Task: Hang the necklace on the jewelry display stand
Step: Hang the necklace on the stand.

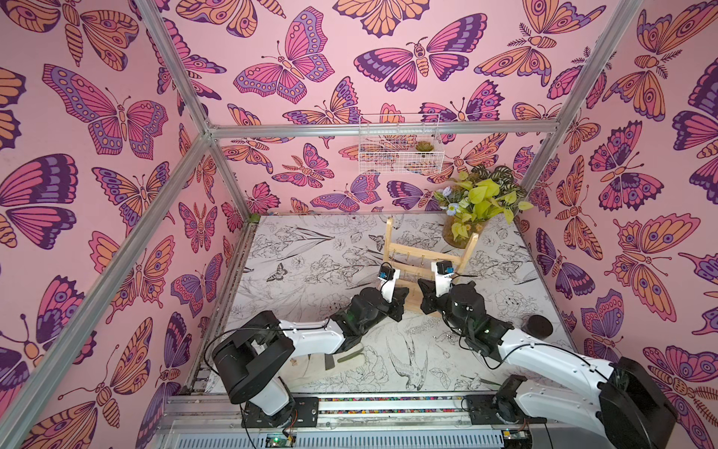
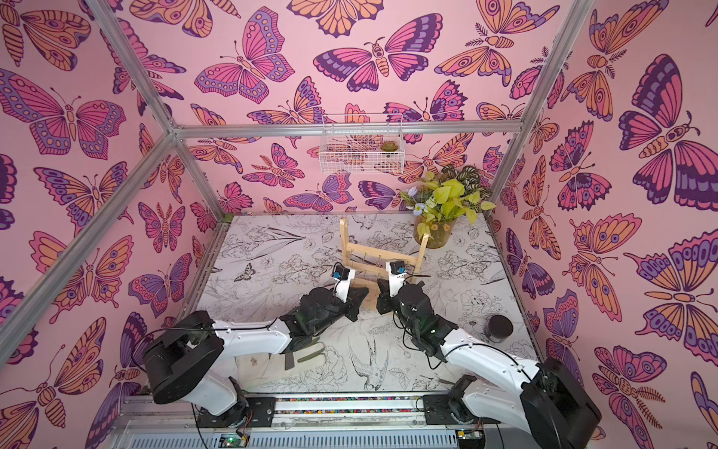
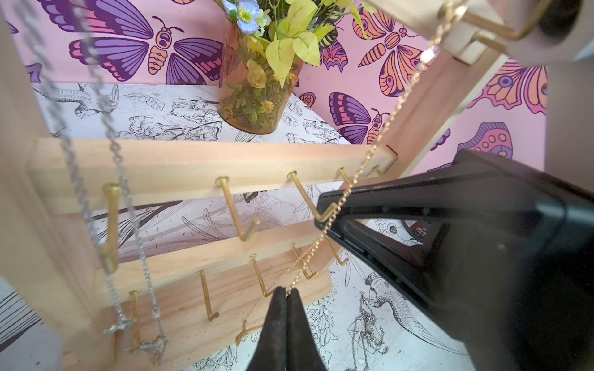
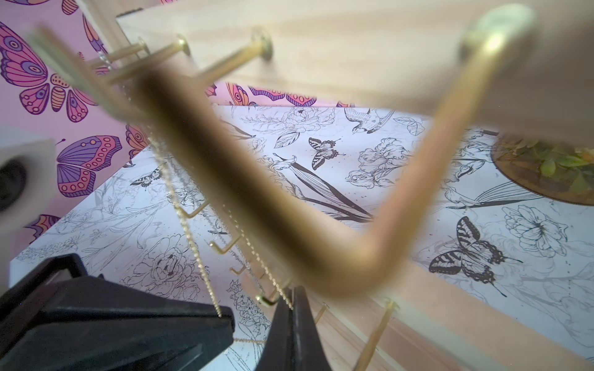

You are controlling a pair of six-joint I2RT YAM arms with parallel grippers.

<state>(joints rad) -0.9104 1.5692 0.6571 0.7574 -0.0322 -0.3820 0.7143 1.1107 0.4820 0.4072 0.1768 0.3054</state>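
Observation:
The light wooden jewelry display stand (image 1: 423,256) (image 2: 379,252) stands mid-table, its crossbars (image 3: 193,160) lined with gold hooks. A thin gold necklace (image 3: 379,141) runs down from a hook at the top crossbar (image 4: 321,48). In the left wrist view my left gripper (image 3: 287,290) is shut on one strand of it, well above the table in front of the stand. The right wrist view shows my right gripper (image 4: 291,290) shut on the other strand (image 4: 276,282), right beside the left one. In both top views the two grippers (image 1: 406,293) (image 1: 420,283) nearly meet at the stand's front.
A silver chain (image 3: 109,144) hangs on the stand's left side. Another silver chain (image 3: 366,324) lies heaped on the table. A vase of flowers (image 1: 462,229) stands behind the stand, a black jar (image 1: 539,325) at the right, a white wire basket (image 1: 400,149) on the back wall.

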